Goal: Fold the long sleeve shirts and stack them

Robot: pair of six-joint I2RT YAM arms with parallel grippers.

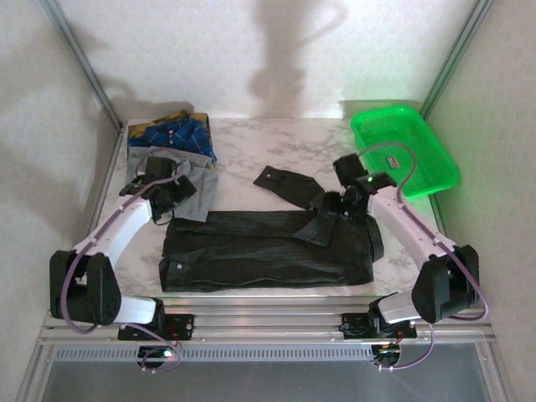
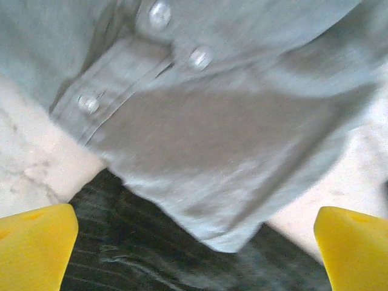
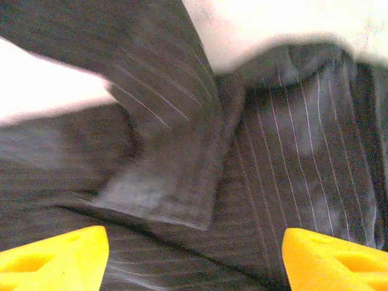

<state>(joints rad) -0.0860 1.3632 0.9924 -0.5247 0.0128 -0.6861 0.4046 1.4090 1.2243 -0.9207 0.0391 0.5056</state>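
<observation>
**Sleeve fold in hand**

The dark shirt [image 1: 268, 251] lay flat along the table's [image 1: 251, 142] near edge, the grey-blue shirt [image 1: 199, 191] bunched by its left edge. Left gripper [image 2: 194, 251] and right gripper [image 3: 194, 257] hung wide, empty — the right over a stray dark sleeve [image 1: 289, 184] that, I'd guess, needed pinching and folding inward next.

Dark striped shirt [image 1: 268, 251] flat mid-table, sleeve angled outward; grey-blue shirt [image 1: 201, 191] overlapping its far-left corner
</observation>
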